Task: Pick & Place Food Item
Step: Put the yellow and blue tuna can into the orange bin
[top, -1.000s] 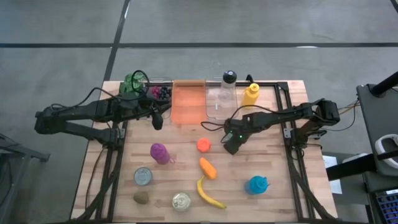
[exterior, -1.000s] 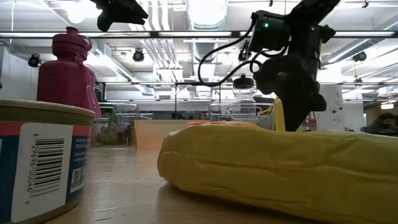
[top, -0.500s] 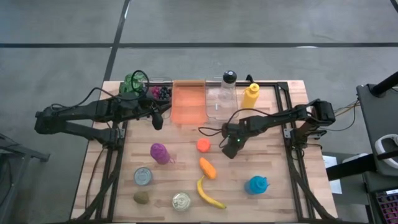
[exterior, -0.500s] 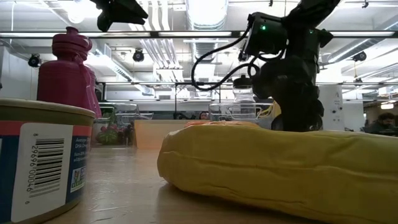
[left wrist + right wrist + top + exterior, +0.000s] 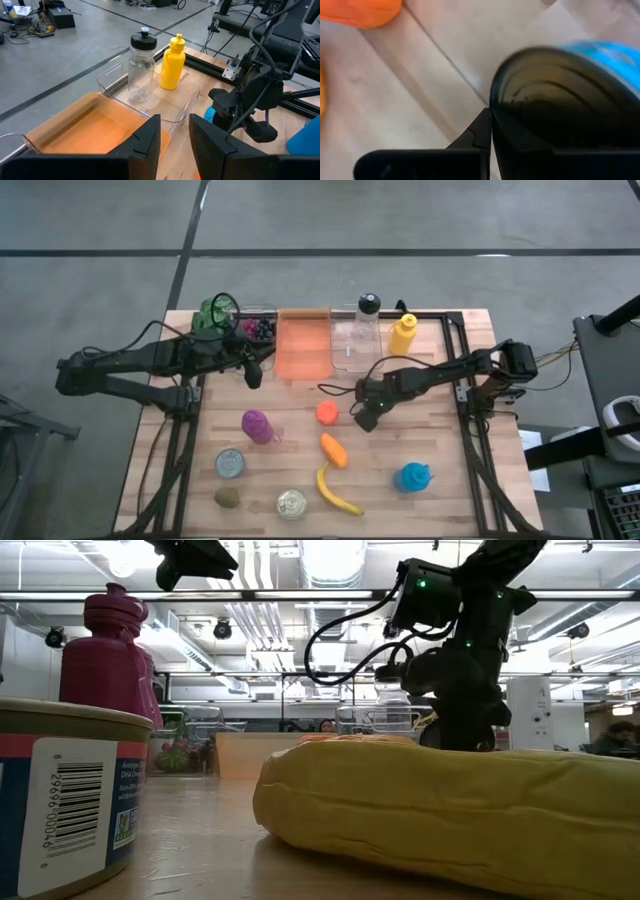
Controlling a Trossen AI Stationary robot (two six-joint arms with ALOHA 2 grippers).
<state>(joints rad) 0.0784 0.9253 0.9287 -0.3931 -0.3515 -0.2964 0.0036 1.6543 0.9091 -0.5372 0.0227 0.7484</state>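
Worktop of pale wood planks, grey concrete floor around it. Right gripper low over mid-worktop, jaws pressed together, empty; orange ball lies just beside it. Left gripper near orange bin, jaws slightly spread, empty.

I work in a big robotics lab or industrial hall. My wooden table stands on a grey concrete floor marked with dark lines. Overhead run strip lights, pipes and ducts. Across the room I see cables, equipment racks and other workstations.
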